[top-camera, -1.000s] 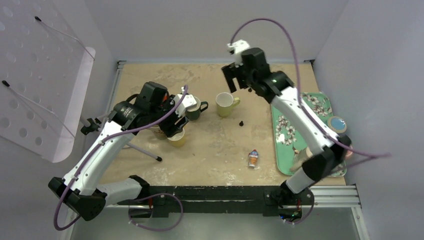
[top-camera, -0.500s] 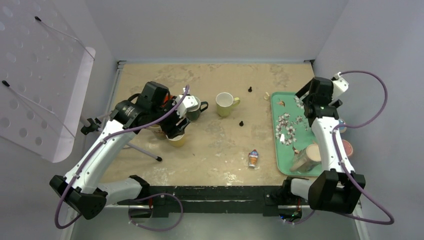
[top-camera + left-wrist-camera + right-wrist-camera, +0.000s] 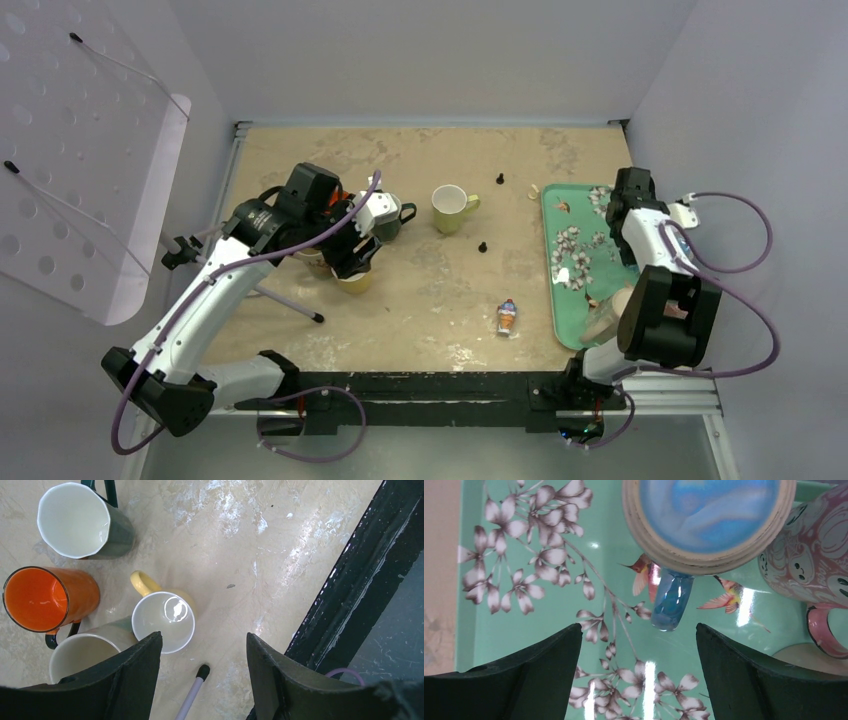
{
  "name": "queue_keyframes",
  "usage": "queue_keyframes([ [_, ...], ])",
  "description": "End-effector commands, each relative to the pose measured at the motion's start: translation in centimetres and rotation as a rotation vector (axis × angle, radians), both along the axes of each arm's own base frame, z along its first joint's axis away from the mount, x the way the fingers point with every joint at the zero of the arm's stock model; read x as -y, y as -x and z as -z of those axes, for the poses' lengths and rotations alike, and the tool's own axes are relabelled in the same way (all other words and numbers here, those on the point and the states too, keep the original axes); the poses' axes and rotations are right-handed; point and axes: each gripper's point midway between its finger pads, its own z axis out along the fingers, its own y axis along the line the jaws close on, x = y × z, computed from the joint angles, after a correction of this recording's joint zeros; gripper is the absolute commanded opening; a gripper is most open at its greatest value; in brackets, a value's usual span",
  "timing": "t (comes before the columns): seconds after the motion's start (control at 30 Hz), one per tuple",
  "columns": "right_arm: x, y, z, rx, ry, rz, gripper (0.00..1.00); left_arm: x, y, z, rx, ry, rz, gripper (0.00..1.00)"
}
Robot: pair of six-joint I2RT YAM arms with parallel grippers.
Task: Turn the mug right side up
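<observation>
In the right wrist view a blue mug (image 3: pixel 709 517) stands on the green flowered tray (image 3: pixel 524 645). It shows a flat blue face ringed in tan, which looks like its base turned up, and its blue handle (image 3: pixel 671 602) points toward me. My right gripper (image 3: pixel 639 630) hovers over the tray just short of that handle, open and holding nothing. In the top view the right gripper (image 3: pixel 628 205) is over the tray's far end, and the arm hides the blue mug. My left gripper (image 3: pixel 204 637) is open above a yellow mug (image 3: pixel 163 621).
A pink patterned mug (image 3: pixel 809 565) stands beside the blue one. Upright dark green (image 3: pixel 75 520), orange (image 3: pixel 37 597) and cream (image 3: pixel 80 655) mugs cluster under the left arm. A pale yellow mug (image 3: pixel 452 208), a small toy (image 3: pixel 508 316) and a black-tipped rod (image 3: pixel 290 303) are on the table.
The right arm swung from the table's back centre to the right and folded in over the tray. The left arm has not moved.
</observation>
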Motion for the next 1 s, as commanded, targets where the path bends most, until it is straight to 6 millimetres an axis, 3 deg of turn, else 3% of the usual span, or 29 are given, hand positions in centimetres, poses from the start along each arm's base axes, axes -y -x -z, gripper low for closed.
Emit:
queue_keyframes([
  [0.0,2.2,0.5,-1.3,-0.006,0.103,0.105,0.88,0.4,0.0,-0.3,-0.002,0.019,0.018,0.67],
  [0.17,2.6,1.0,-2.5,-0.052,0.136,0.096,0.92,0.5,-0.1,-0.2,-0.007,0.019,0.022,0.67],
  [0.27,3.2,1.6,-5.5,-0.024,0.208,0.058,0.96,0.5,-0.1,-0.1,-0.014,0.013,0.023,0.66],
  [0.37,3.7,0.8,-9.0,0.016,0.306,-0.055,0.98,0.5,0.0,0.1,-0.018,0.011,0.028,0.67],
  [0.47,4.6,1.0,-10.9,0.062,0.364,-0.085,0.98,0.5,-0.1,0.2,-0.018,0.008,0.031,0.66],
  [0.6,7.1,1.1,-10.2,0.124,0.305,-0.105,0.97,0.3,0.2,0.2,-0.014,0.003,0.039,0.66],
  [0.73,9.2,1.6,-8.9,0.052,0.295,-0.082,0.97,0.3,0.2,0.2,-0.008,0.005,0.044,0.66],
  [0.97,9.5,0.3,-5.0,-0.012,0.236,-0.160,0.96,0.3,0.3,0.2,-0.005,0.007,0.050,0.67],
])
